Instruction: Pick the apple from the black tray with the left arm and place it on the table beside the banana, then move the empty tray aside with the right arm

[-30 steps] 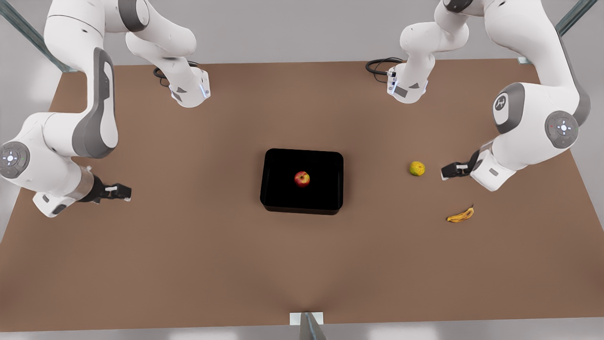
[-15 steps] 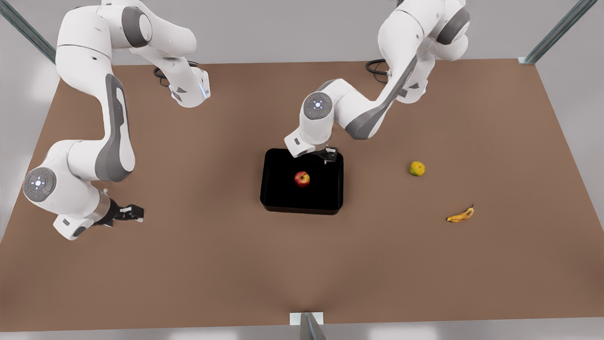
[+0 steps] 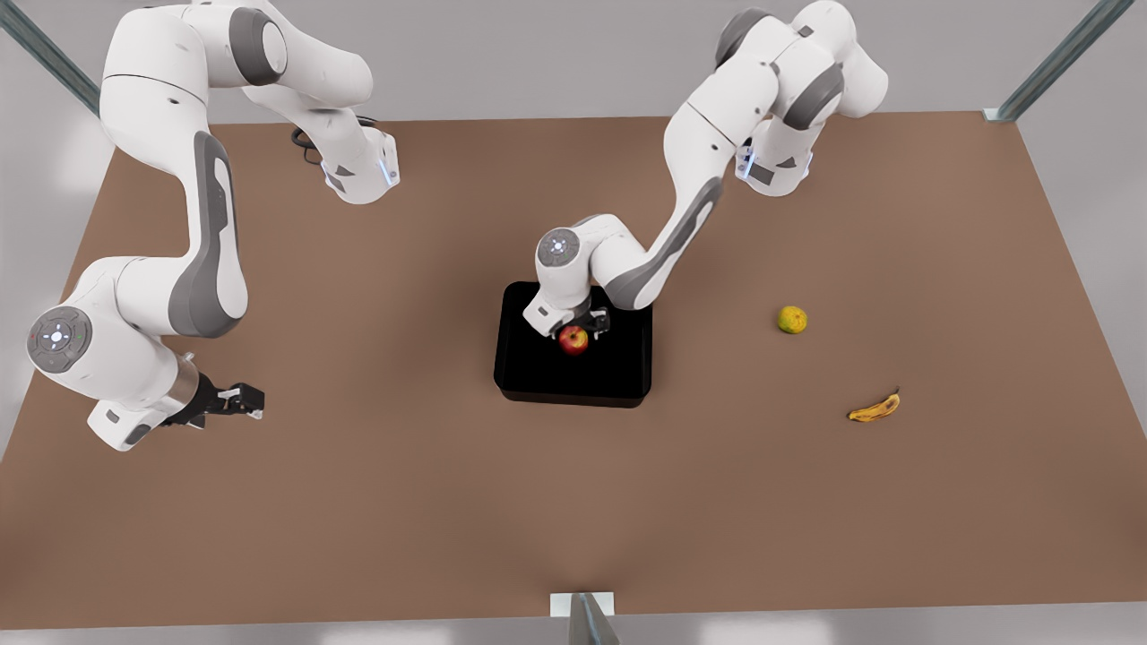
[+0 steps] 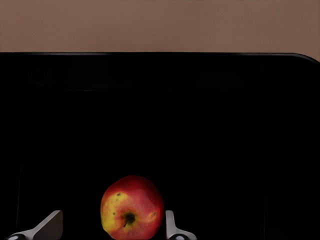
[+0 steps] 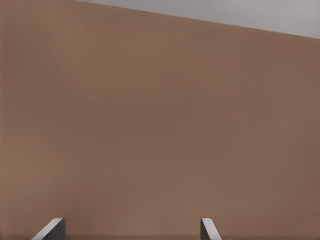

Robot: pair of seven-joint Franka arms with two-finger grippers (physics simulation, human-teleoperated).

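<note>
A red apple [image 3: 573,339] [image 4: 132,214] lies in the middle of the black tray [image 3: 538,390] [image 4: 160,125] at the table's centre. My left gripper [image 3: 575,328] [image 4: 111,227], on the arm from the front view's right, is down in the tray and open, with a finger on either side of the apple. The banana [image 3: 874,408] lies on the table toward the front view's right. My right gripper [image 3: 251,400] [image 5: 130,229] waits open, high over bare table at the front view's left, holding nothing.
A yellow-green round fruit [image 3: 792,319] sits on the brown table [image 3: 358,502] between the tray and the banana. Both arm bases [image 3: 358,175] stand at the table's far edge.
The left arm swung from beside the yellow-green fruit over to the tray and lowered its open fingers around the apple. The right arm shifted only slightly.
</note>
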